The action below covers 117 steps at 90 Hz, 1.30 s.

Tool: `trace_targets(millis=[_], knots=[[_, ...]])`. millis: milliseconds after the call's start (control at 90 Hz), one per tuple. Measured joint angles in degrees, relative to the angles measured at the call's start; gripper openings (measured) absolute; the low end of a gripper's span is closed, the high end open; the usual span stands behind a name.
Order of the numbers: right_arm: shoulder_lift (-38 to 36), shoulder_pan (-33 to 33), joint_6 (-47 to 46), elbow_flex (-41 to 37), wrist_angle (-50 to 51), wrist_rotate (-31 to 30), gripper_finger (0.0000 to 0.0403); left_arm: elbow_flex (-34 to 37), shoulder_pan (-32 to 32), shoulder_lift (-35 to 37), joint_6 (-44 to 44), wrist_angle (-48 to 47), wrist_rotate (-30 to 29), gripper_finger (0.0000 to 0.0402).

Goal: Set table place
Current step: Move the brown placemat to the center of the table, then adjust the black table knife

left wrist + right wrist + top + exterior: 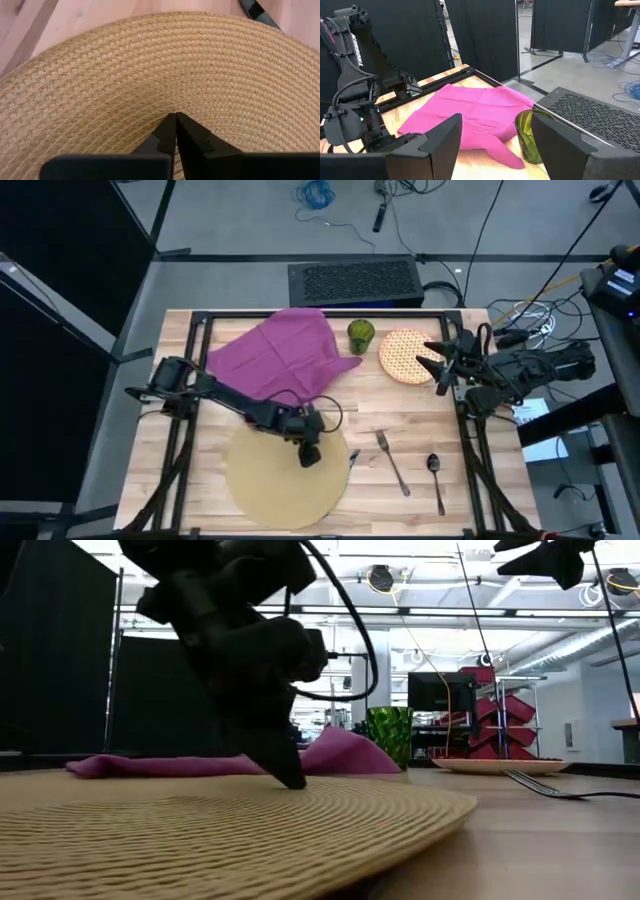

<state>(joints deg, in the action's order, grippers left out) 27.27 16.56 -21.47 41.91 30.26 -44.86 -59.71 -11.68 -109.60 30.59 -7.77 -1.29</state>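
The place, a large round tan woven mat [270, 480], lies flat on the table [480, 490] at the near middle. My left gripper [308, 454] stands shut over the mat's far right part, its tips down on the weave [175, 116]. My right gripper [431, 357] hangs open above the right rim of a red-and-cream lattice plate [400, 356], well clear of the table in the low view [545, 555]. Nothing is between its fingers [496, 120]. My left gripper has its shut fingertips [292, 778] down on the mat's top surface [175, 107], near the mat's far right edge. The fingers come from above, slanting down from the table's left. The mat lies flat on the table under them.
A magenta napkin [280, 350] lies spread at the far left, with a green cup [360, 335] between it and the plate. A fork [392, 462] and a spoon [436, 480] lie right of the mat, and a knife tip [353, 457] is at the mat's right edge.
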Motion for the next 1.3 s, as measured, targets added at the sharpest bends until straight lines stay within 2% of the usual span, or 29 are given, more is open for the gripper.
trace_targets(millis=[489, 722, 1000, 1144, 1300], knots=[[0.0, 0.0, 0.1, 0.0, 0.0, 0.3, 0.0226, 0.0, 7.1, -0.1, -6.5, 1.4, -0.1, 0.0], [0.0, 0.0, 0.1, 0.0, 0.0, 0.3, 0.0226, 0.0, 7.5, -0.1, -7.6, 1.6, -0.4, 0.0], [0.0, 0.0, 0.1, 0.0, 0.0, 0.3, 0.0226, -0.4, 8.5, -0.3, -8.7, 6.8, -0.7, 0.0], [0.0, 0.0, 0.0, 0.0, 0.0, 0.3, 0.0226, -0.4, 9.2, 0.0, -10.3, 7.5, -3.9, 0.0], [0.0, 0.0, 0.1, 0.0, 0.1, 0.4, 0.0226, -0.6, 6.5, 5.6, -9.4, 9.5, 0.4, 0.0]])
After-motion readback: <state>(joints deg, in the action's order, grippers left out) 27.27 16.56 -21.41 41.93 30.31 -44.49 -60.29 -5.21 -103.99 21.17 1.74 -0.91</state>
